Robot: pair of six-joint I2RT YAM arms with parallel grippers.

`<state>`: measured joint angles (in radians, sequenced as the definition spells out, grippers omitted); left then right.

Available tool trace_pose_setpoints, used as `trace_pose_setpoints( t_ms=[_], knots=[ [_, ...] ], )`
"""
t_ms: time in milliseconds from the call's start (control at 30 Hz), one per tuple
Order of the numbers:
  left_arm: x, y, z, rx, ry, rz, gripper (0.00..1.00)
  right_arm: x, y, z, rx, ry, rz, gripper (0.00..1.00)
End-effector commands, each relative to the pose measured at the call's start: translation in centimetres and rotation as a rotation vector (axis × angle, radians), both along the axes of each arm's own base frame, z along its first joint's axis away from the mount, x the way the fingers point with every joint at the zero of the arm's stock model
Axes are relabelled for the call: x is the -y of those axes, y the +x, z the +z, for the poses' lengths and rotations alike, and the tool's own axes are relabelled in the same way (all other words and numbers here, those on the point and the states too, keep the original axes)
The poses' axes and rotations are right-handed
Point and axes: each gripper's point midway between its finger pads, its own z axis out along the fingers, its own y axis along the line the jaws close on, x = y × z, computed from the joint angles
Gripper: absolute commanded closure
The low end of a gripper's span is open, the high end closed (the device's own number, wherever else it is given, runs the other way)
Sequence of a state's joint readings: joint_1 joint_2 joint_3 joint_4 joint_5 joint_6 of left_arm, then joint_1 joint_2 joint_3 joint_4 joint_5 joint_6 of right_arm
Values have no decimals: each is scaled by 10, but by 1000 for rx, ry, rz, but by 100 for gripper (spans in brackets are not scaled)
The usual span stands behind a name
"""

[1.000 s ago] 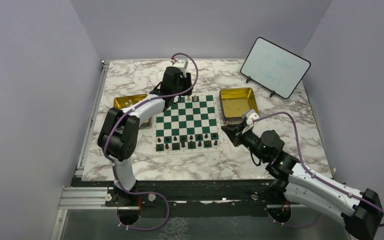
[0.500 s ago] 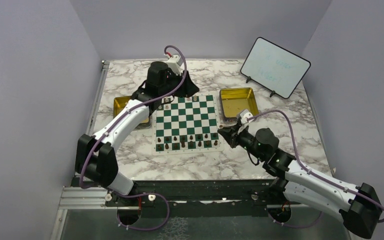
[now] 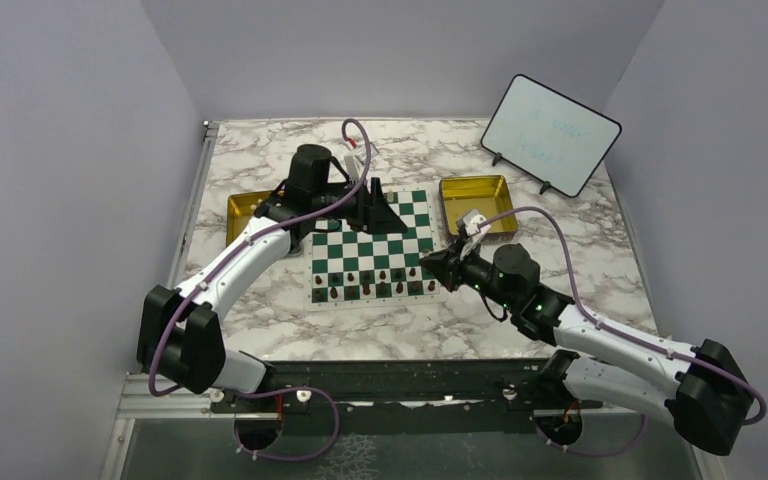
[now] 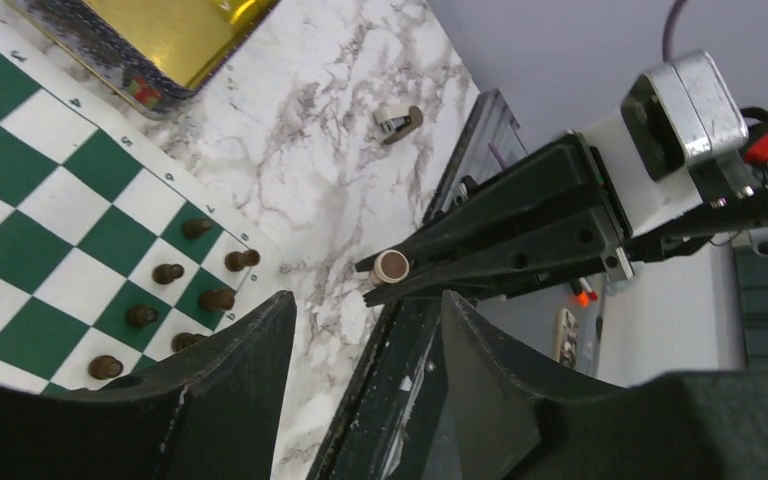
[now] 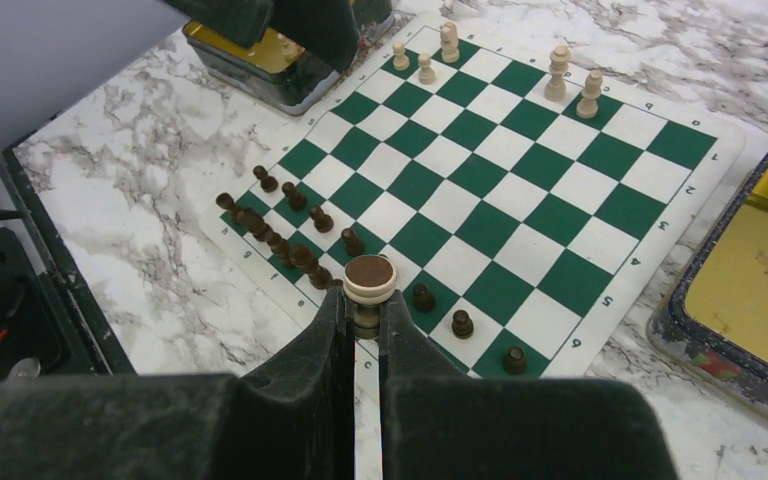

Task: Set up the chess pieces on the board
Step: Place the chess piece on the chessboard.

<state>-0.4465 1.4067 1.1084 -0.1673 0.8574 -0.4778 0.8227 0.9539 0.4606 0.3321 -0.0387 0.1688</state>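
Well, from the top the board (image 3: 355, 245) lies flat in the middle of the marble table (image 3: 410, 335); the right gripper (image 5: 363, 300) is clenched tight on one cream piece (image 5: 370, 278); the piece sticks out past the fingertips, and its round brown bottom faces the wrist camera; in the top view this gripper hangs over the board's 4 o'clock side, near the dark pieces (image 3: 375, 283); the held piece is clear of the board; the dark pieces stand in two rows along the board's 6 o'clock edge, most of them toward 7 o'clock; five other cream pieces (image 5: 558, 72) stand up straight along the 12 o'clock edge; the left gripper (image 4: 368, 300) is over the board's 12 o'clock end; its two fingers are spread apart and nothing is between them; a gold tray (image 3: 248, 205) sits just beside the board at 10 o'clock; a second gold tray (image 3: 475, 195) sits just beside it at 2 o'clock; a whiteboard (image 3: 550, 130) stands tilted on the table farther out at 1 o'clock.
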Motion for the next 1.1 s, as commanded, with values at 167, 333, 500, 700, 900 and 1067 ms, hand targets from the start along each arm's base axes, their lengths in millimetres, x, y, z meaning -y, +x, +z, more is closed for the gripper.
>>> trace_pose_setpoints(
  t_ms=[167, 333, 500, 700, 900, 1067],
  knots=[
    [-3, -32, 4, -49, -44, -108, 41, -23, 10, 41, 26, 115, 35, 91],
    [-5, -29, -5, -64, -4, -77, 41, -27, 14, 47, 38, 124, 35, 91],
    [-3, -28, -6, -67, 2, -77, 43, -30, 17, 49, 40, 127, 36, 91],
    [0, -28, -3, -65, 0, -82, 43, -33, 20, 50, 40, 126, 34, 91],
    [2, -31, -1, -60, -2, -93, 43, -35, 22, 50, 35, 129, 33, 92],
    [6, -33, 4, -40, -4, -107, 39, -37, 22, 50, 30, 133, 36, 91]
  ],
)
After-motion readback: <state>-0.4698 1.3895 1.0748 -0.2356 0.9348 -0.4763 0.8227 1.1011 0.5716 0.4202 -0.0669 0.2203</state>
